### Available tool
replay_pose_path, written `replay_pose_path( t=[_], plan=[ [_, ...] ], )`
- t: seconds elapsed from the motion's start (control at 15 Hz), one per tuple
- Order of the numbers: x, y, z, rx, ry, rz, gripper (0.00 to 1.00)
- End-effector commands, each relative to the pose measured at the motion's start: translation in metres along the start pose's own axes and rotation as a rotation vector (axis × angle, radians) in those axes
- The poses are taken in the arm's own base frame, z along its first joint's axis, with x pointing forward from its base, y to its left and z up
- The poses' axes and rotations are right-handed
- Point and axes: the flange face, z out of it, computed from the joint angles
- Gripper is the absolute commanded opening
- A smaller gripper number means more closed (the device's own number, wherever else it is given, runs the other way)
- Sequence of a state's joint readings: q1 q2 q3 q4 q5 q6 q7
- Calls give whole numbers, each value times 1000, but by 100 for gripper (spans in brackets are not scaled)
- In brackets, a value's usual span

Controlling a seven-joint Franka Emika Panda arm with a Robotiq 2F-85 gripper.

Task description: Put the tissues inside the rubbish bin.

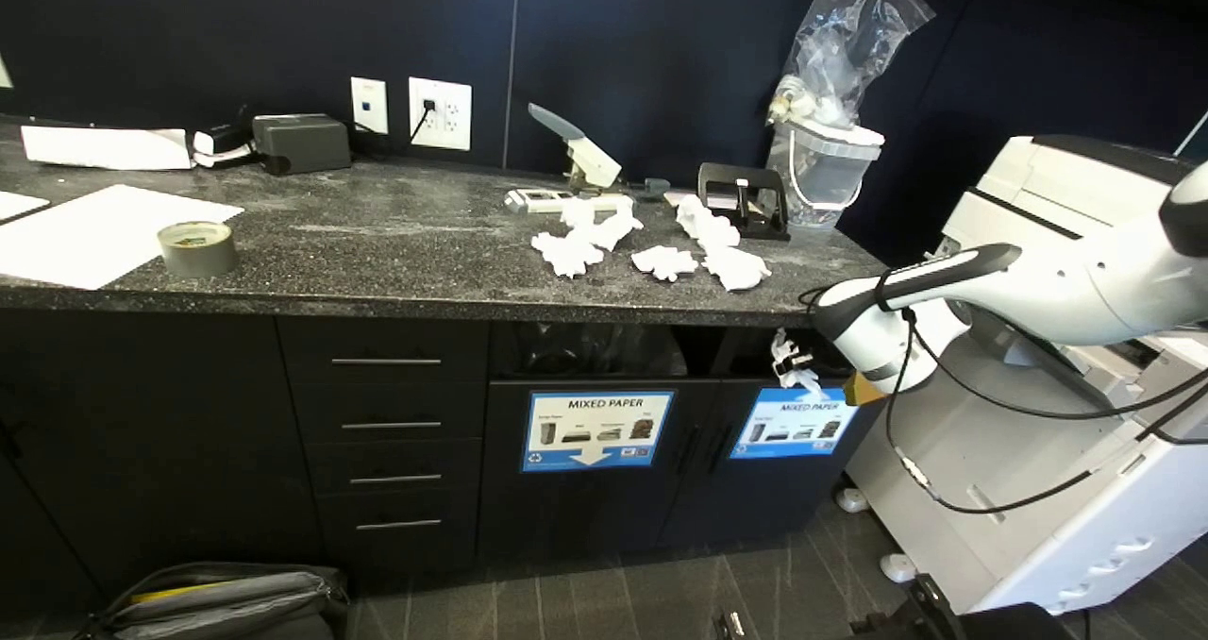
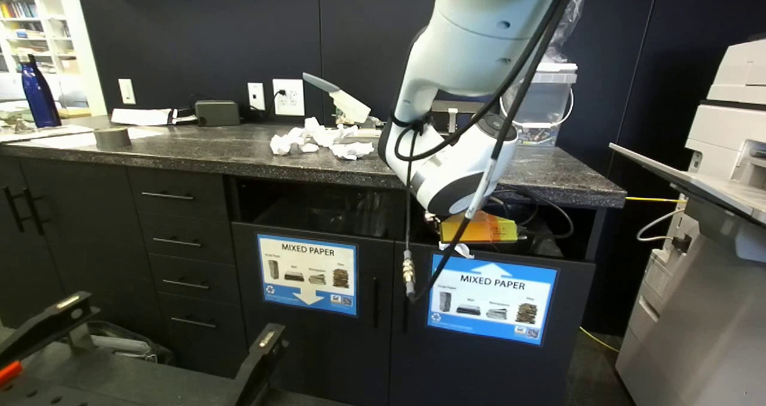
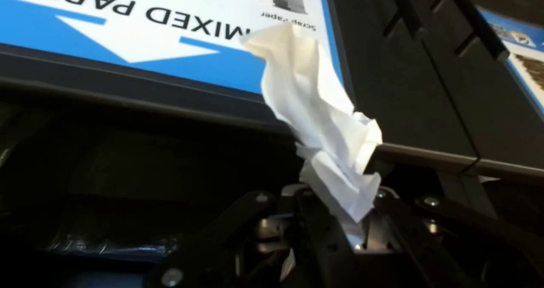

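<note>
Several crumpled white tissues [image 1: 585, 234] lie on the dark counter, also seen in an exterior view as a white cluster [image 2: 323, 138]. One more tissue [image 3: 318, 109] is pinched between the fingers of my gripper [image 3: 340, 194], its free end sticking out past the fingertips. The rubbish bin appears to be the cabinet with openings above doors marked MIXED PAPER [image 2: 497, 358]; its front rim [image 3: 127, 103] crosses the wrist view. At the right-hand opening, the held tissue [image 1: 788, 362] shows just above the sign. The arm partly hides the gripper in an exterior view.
The countertop edge [image 1: 425, 308] overhangs the openings. On top stand a hole punch [image 1: 746, 196], a stapler [image 1: 580, 149], a clear bucket [image 1: 821, 173] and a tape roll [image 1: 196, 248]. A printer [image 1: 1038, 413] is right of the cabinet. Cables [image 2: 413, 274] hang from the arm.
</note>
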State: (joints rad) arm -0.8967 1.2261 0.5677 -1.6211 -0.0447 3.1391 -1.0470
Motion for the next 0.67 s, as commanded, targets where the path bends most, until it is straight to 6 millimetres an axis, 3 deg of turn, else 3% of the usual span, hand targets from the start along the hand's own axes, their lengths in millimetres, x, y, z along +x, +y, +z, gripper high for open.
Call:
replay_pose_path(
  t=[0.0, 0.4, 0.47, 0.6],
  plan=[
    [0, 26, 18, -36, 129, 51, 14],
    [-6, 43, 51, -67, 225, 206, 14],
    [13, 35, 31, -65, 233, 213, 14],
    [19, 36, 33, -83, 252, 252, 14]
  ],
)
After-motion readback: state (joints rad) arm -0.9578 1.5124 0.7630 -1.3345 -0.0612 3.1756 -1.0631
